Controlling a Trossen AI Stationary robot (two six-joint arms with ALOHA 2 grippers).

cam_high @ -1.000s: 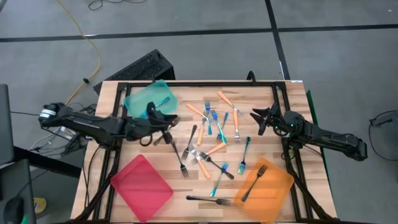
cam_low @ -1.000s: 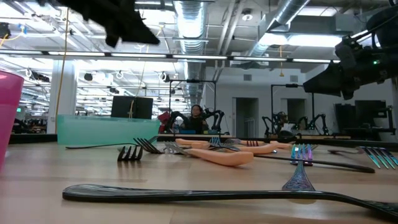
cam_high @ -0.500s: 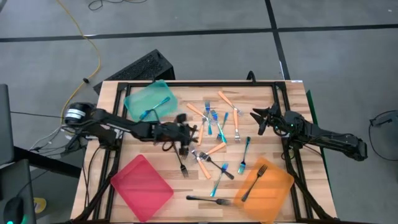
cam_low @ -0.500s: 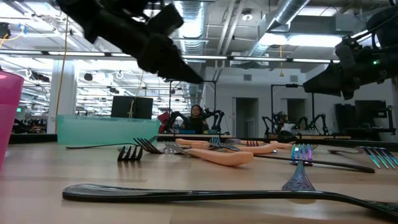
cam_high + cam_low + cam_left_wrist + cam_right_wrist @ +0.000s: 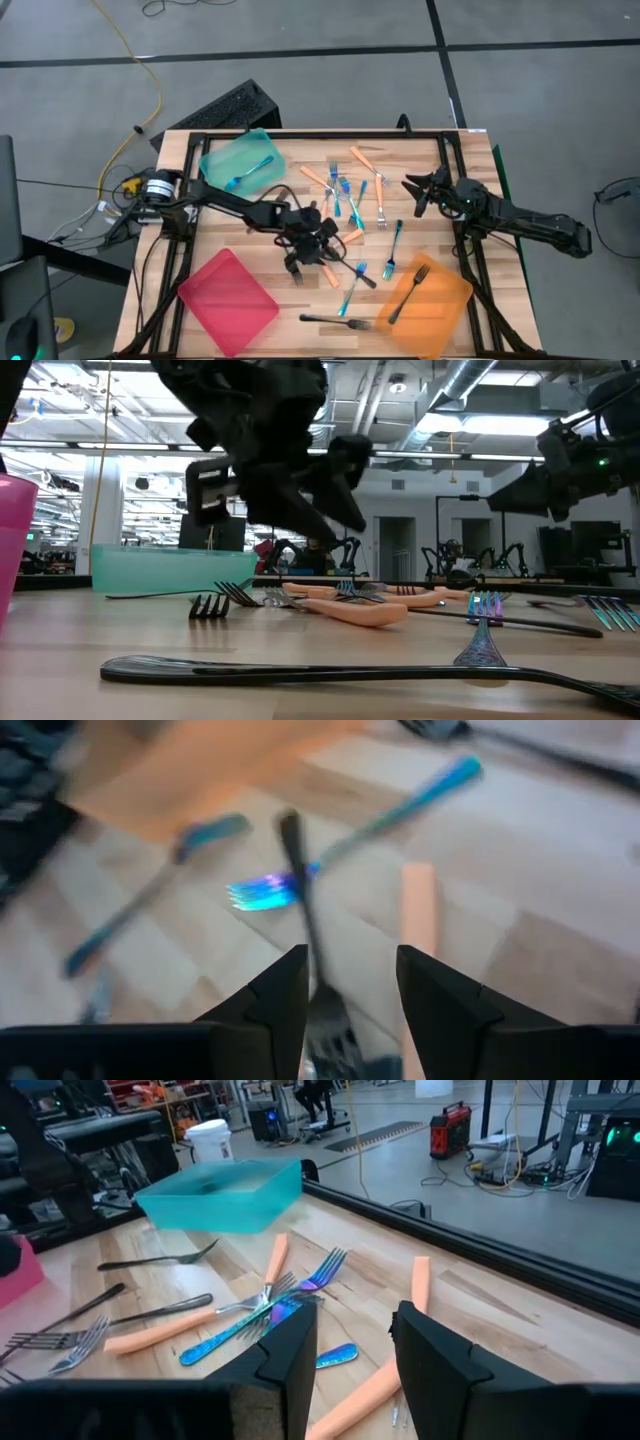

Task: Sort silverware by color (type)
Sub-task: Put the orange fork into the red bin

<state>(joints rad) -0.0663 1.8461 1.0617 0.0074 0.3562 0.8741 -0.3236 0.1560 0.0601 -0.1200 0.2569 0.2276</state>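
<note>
High view: the left end effector [image 5: 308,236] is being positioned over the central cluster of forks on the tabletop [image 5: 455,200], its fingers spread with nothing pinched between them. The step in hand is judged to be the approach for a pick. In the left wrist view a black fork [image 5: 300,890] is lying lengthwise in the gap between the two fingers [image 5: 270,1000], with its tines close to the fingertips, so this fork is taken as the target. The next move is judged to call for a descent until the fingers straddle the handle, then a closing on it, with care being needed because a blue-handled fork [image 5: 350,830] is crossing it and an orange handle [image 5: 420,920] is lying just beside it.

The right end effector [image 5: 420,190] is being held near the right edge of the tabletop, fingers apart and empty, as the right wrist view shows.

The silverware is being shown as slim forks scattered across the middle of the tabletop, overlapping in places: blue-handled, orange-handled with metal tines, and all-black. One blue fork [image 5: 248,172] is lying in the teal tray [image 5: 222,160], and one black fork [image 5: 408,292] in the orange tray [image 5: 445,300]. The red tray [image 5: 228,300] is carrying no fork.
</note>
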